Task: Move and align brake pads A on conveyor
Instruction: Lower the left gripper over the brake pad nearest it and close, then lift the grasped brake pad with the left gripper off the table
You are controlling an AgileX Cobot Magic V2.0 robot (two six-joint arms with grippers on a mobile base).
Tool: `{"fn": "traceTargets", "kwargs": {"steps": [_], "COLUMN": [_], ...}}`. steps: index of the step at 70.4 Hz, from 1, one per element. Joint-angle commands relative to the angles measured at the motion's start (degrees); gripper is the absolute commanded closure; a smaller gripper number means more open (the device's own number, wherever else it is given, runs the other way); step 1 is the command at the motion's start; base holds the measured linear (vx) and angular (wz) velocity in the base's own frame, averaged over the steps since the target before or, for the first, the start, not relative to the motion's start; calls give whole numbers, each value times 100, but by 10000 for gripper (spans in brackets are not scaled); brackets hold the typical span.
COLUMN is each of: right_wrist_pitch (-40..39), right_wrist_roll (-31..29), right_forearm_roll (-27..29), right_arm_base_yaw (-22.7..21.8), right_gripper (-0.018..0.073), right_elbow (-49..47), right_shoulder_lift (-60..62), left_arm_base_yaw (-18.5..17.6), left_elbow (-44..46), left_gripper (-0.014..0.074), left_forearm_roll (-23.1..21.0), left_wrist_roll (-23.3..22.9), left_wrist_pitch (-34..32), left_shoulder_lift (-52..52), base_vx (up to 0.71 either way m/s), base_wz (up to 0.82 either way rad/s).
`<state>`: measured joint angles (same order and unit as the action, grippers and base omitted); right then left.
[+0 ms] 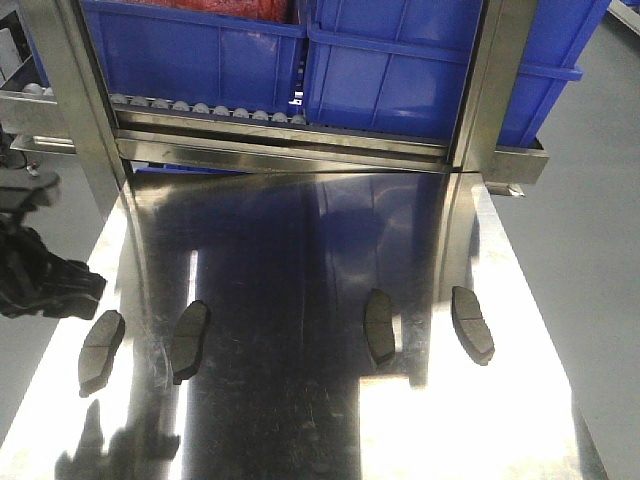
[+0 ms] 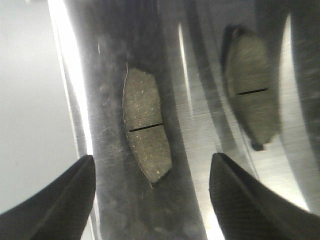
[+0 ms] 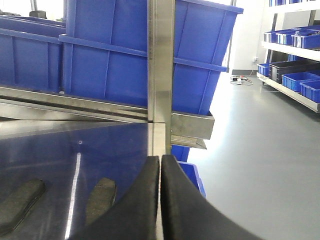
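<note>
**Ana:** Front view lays out the whole row: the left-end pad point(image 1: 101, 350), the second pad point(image 1: 189, 340), the third pad point(image 1: 379, 326) and the right-end pad point(image 1: 472, 323). All lie flat on the shiny table point(image 1: 300, 440), long sides running toward its far end. The widest gap is at the table's middle.

**Ben:** And the wrist cameras?

**Ana:** The left wrist view holds only the two pads on the table's left half, but close enough to show the thin groove across each grey face. The right wrist view catches two pads low and dim on the table's right half. It also shows grey floor point(image 3: 250, 150) and shelves point(image 3: 295, 50) beyond the table.

**Ben:** What crowds the table?

**Ana:** Blue bins point(image 1: 390, 70) sit on rollers point(image 1: 190, 107) over its far end, framed by a steel post point(image 1: 70, 90) on each side. One post fills the middle of the right wrist view.

**Ben:** The claws?

**Ana:** The left claw point(image 2: 152, 160) is spread wide by the table's left edge and holds nothing. The left-end pad lies just past its fingertips, in line with the gap, untouched. The second pad lies outside that gap, toward the table's middle. The right claw point(image 3: 160, 200) is pressed together, fingers touching, with nothing between them. Both pads in its view lie apart from it, toward the table's middle.
</note>
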<state>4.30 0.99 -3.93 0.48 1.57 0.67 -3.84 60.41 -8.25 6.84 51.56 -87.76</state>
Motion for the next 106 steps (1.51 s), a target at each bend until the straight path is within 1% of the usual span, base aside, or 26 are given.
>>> {"fn": "traceTargets", "kwargs": {"steps": [1, 11, 23, 29, 44, 59, 65, 72, 77, 82, 92, 106], "right_wrist_pitch": [-430, -430, -430, -430, -430, -430, -430, -430, -430, -430, -430, -430], "right_wrist_roll": [-14, -14, -14, -14, -14, -14, -14, -14, -14, -14, -14, -14], "right_forearm_roll": [-15, -15, -15, -15, -15, -15, -15, -15, -15, -15, -15, -15], "right_arm_base_yaw": [-28, -28, -28, -28, -28, -28, -28, -28, -28, -28, -28, -28], "right_gripper": [569, 569, 569, 569, 569, 569, 569, 569, 569, 569, 569, 569], "right_elbow": [32, 32, 32, 32, 32, 32, 32, 32, 32, 32, 32, 32], "right_shoulder_lift": [89, 89, 89, 89, 89, 89, 89, 89, 89, 89, 89, 89], "left_arm_base_yaw": [-43, -43, -43, -43, -43, -43, -43, -43, -43, -43, -75, -235], "left_elbow": [269, 431, 670, 792, 882, 882, 868, 868, 868, 868, 868, 868], "left_gripper": [129, 129, 129, 129, 129, 129, 143, 196, 269, 372, 608, 603], "left_forearm_roll": [-78, -141, -141, -134, -135, -146, -160, -200, -257, -284, -284, -259], "left_wrist_roll": [11, -6, -42, -74, -346, -351, -351, -346, -300, -242, -165, -131], "left_wrist_pitch": [-83, -151, -50, -6, -84, 105, 143, 161, 218, 263, 348, 345], "left_shoulder_lift": [-217, -692, -1127, -1263, -1556, -1810, -1866, -1889, -1889, -1889, -1856, -1810], "base_vx": [0, 0, 0, 0, 0, 0, 0, 0, 0, 0, 0, 0], "base_wz": [0, 0, 0, 0, 0, 0, 0, 0, 0, 0, 0, 0]}}
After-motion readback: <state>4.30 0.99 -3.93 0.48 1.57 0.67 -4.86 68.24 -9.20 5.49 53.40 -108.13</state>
